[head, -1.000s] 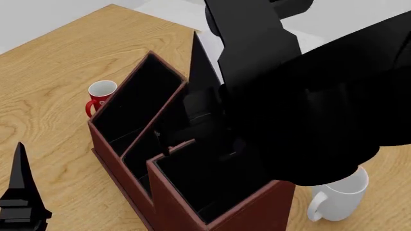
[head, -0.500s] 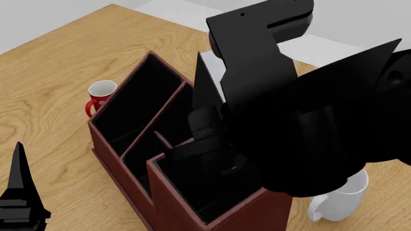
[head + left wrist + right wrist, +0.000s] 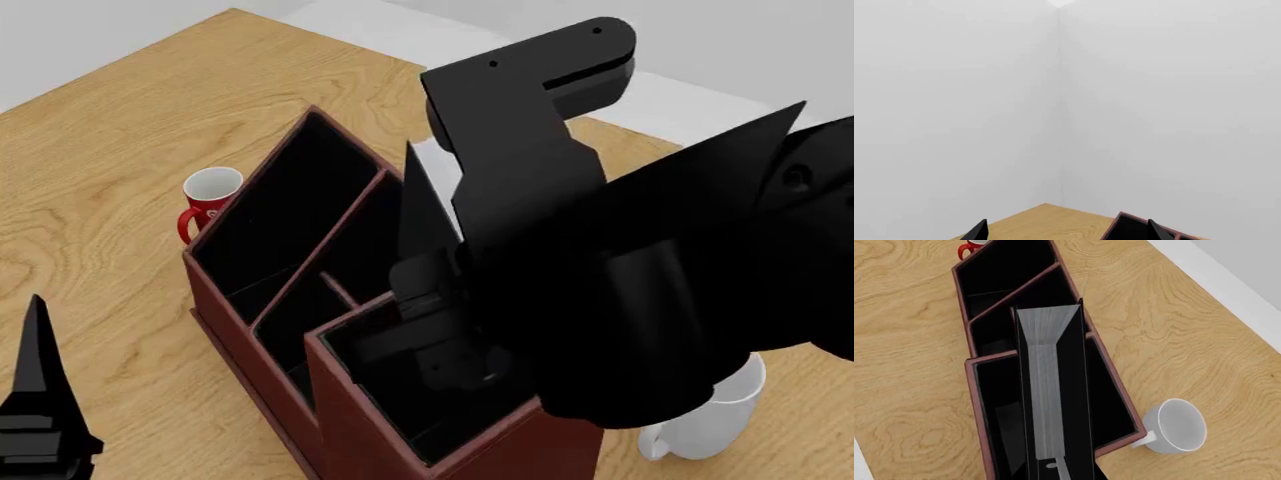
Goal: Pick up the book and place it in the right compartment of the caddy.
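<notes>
On the wooden table (image 3: 120, 150), going left to right in the head view: the left gripper (image 3: 40, 420) pokes up at the lower left corner, well away from everything, its fingers wide apart. Next is a small red mug (image 3: 207, 200) touching the caddy's far left corner. The caddy (image 3: 267, 350) is a reddish-brown box with black-lined sections. Over its right compartment (image 3: 1111, 390) hangs the book (image 3: 1051, 390), thin black covers around white page edges, standing on end and tilted. The right gripper (image 3: 447, 345) holds it at its near end; the jaws themselves are hidden behind the black arm. A white mug (image 3: 1174, 426) stands just right of the caddy.
</notes>
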